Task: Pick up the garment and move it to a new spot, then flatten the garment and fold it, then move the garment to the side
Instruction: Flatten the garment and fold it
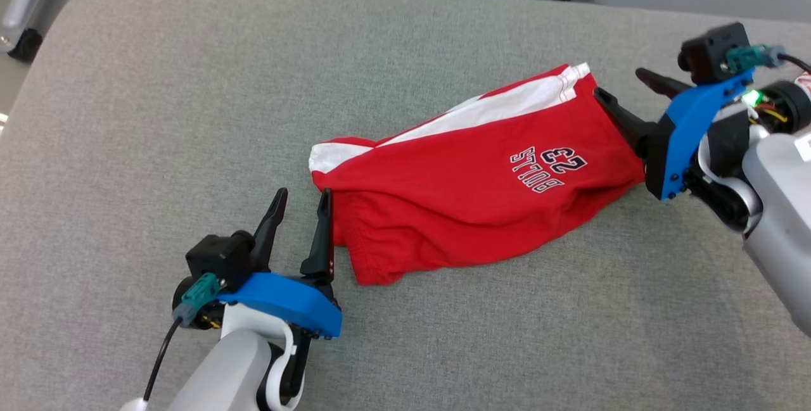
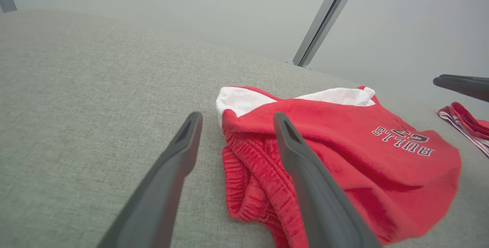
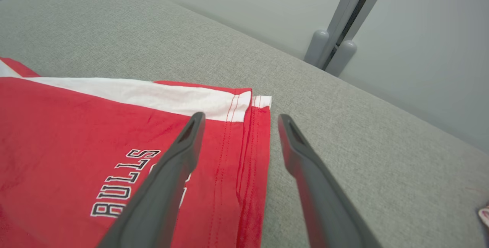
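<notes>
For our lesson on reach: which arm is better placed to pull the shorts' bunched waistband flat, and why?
Probably left: the left gripper stands open right beside the bunched waistband of the red shorts, while the right gripper is open at the opposite hem end.

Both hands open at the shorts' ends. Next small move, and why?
Probably close the right hand on the hem end, and back the open left hand away from the shorts. The shorts lie on the grey cushion with the hem end fairly flat but the waistband end rumpled, so flattening looks unfinished.
</notes>
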